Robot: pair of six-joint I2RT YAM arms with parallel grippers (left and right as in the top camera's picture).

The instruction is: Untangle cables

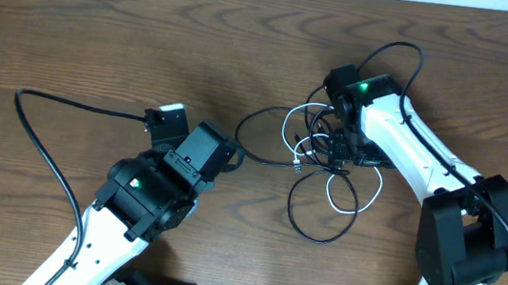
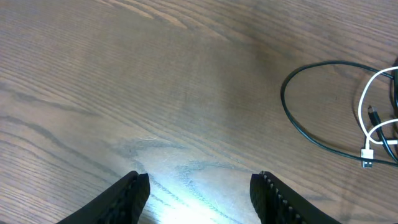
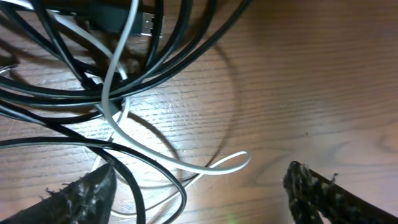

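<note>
Entry, cables: lying as one loose snarl on the wooden table, right of centre, directly under the right arm's wrist. Comprising several thin black cords looping over and under each other, with one white cable threading through the bundle. Showing a metal USB plug near the top of the right wrist view.

Handling, judged:
- Probably weighing next to nothing, flexing freely and springing back toward a coiled shape.
- Probably sliding easily over the smooth wood, and dragging neighbouring strands along wherever two are crossing.
- Not looking fragile, though risking plugs snagging inside loops.

Hold, judged: best pinching a single strand on an outer loop or just behind a plug, away from the crossings. Offering one such place in the wide black loop reaching out toward the left arm.

Right gripper: standing wide open, hovering low over the edge of the tangle. Straddling a bend of white cable and a black strand lying on the wood between the fingers, clamping nothing. Not showing whether a fingertip is brushing a strand.

Left gripper: standing partly open over bare wood, holding nothing and touching nothing visible, with the cables lying well apart toward the right of its view.
</note>
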